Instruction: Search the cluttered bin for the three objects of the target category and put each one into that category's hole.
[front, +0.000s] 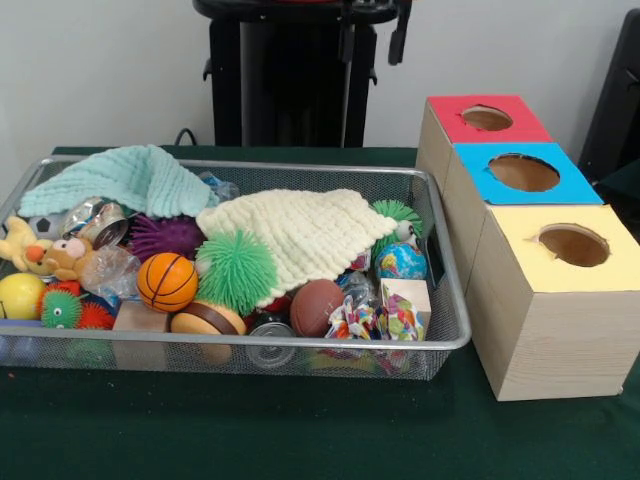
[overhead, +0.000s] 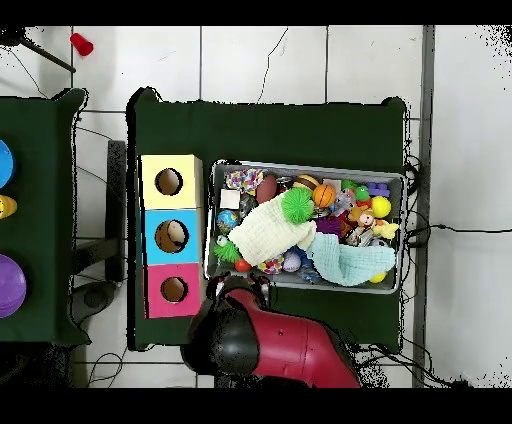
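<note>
The three objects are only partly on show. At the near right corner of the cluttered bin, white bundles with bright spots lie against the mesh wall, wedged beside a small pale cube and a brown football. I cannot tell whether that patch is one bundle or two. Any others are probably buried, as the heap is deep enough to hide soft, small things.

Farther left sit an orange basketball and a green spiky ball. The cream knitted cloth is draped over the middle of the pile (a likely cover for whatever is missing), with the globe-printed ball at its right edge. A mint cloth lies over the far left corner.

To the right of the bin, the boxes stand in a touching row. The nearest and largest carries the hole in its yellow surround, close beside the bundles' corner, so the carry from there should be short. The blue cutout and red cutout lie farther back.

Farthest off, the gripper hangs high by the pedestal, clear of the bin and holding nothing I can see. It is open. Judging by this, no bundle is in the hole yet.
</note>
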